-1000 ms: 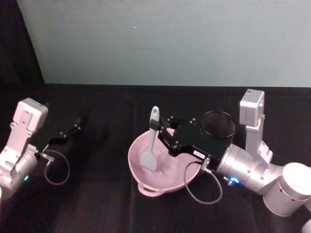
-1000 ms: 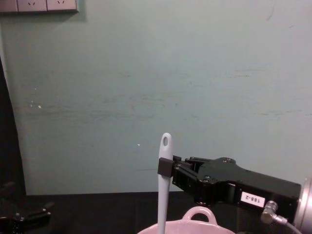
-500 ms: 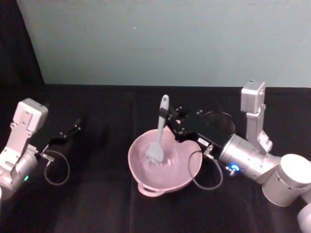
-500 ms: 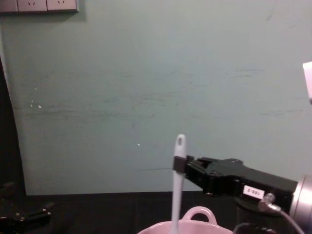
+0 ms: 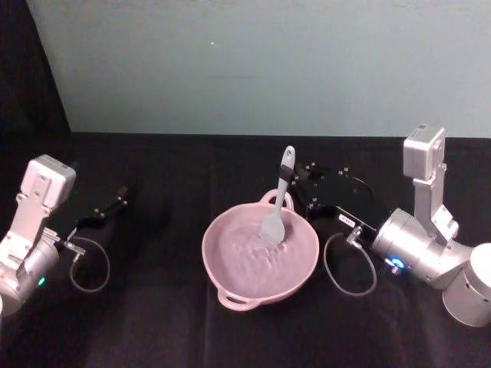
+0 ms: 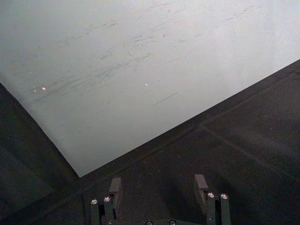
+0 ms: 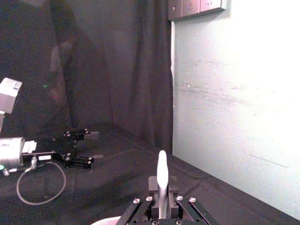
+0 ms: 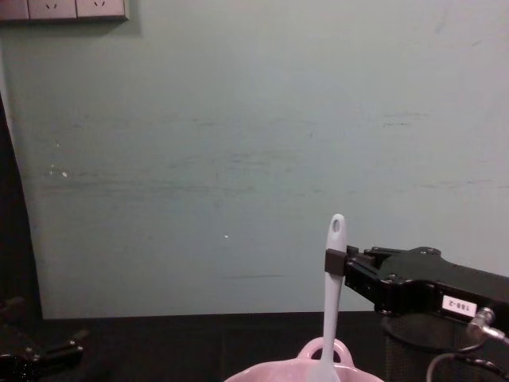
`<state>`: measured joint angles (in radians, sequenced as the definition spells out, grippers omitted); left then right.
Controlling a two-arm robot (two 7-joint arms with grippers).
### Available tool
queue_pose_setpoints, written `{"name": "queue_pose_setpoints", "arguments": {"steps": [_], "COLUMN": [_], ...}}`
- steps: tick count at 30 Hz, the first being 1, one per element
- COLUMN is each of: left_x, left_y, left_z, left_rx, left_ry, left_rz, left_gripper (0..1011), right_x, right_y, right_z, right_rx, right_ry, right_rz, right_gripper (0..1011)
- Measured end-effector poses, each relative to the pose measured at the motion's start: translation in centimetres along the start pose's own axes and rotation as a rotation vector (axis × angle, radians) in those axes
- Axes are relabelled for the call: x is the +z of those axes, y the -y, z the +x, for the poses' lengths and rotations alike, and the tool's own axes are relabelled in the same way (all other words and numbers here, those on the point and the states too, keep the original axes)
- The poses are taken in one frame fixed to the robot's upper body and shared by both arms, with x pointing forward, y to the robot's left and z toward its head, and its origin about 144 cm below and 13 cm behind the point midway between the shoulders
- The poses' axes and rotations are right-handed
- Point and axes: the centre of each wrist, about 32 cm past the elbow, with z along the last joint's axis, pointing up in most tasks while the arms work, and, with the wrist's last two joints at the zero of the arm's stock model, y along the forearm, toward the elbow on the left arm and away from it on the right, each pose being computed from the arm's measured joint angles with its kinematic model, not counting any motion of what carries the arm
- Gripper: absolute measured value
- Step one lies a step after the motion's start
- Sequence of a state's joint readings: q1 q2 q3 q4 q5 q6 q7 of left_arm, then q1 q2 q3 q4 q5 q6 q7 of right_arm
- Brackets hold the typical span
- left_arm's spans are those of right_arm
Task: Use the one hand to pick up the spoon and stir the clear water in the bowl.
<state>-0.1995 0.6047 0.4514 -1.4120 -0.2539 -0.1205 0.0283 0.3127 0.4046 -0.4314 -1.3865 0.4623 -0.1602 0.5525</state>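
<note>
The pale pink bowl (image 5: 215,247) sits mid-table, a loop handle at its near rim and another at its far rim (image 8: 325,348); the water in it is rippled. The white spoon (image 5: 279,196) stands nearly upright, its blade in the water at the bowl's far right side. My right gripper (image 5: 292,182) reaches in from the right and is shut on the spoon's handle just below the hole, also seen in the chest view (image 8: 336,261) and the right wrist view (image 7: 161,184). My left gripper (image 5: 115,205) hovers far left just above the table, open (image 6: 158,185) and holding nothing.
A black wire-mesh cup (image 8: 415,344) stands behind and right of the bowl, under my right arm. Loose cables (image 5: 349,264) loop beside each wrist. A pale green wall (image 5: 253,69) closes the back of the black table.
My right gripper has carried the spoon from the bowl's left side across to its far right side, drawing back to the right. The water now ripples. The left arm has not moved.
</note>
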Motion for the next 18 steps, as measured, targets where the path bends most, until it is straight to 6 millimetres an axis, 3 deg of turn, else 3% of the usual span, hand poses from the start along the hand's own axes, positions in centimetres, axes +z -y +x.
{"name": "queue_pose_setpoints", "arguments": {"steps": [18], "left_x": [0.0], "left_y": [0.0], "left_z": [0.0], "left_rx": [0.000], "left_ry": [0.000], "left_rz": [0.000], "left_gripper": [1005], "right_x": [0.8], "right_y": [0.7], "right_z": [-3.7], "right_rx": [0.121], "right_ry": [0.060], "right_rz": [0.003], "right_gripper": [119]}}
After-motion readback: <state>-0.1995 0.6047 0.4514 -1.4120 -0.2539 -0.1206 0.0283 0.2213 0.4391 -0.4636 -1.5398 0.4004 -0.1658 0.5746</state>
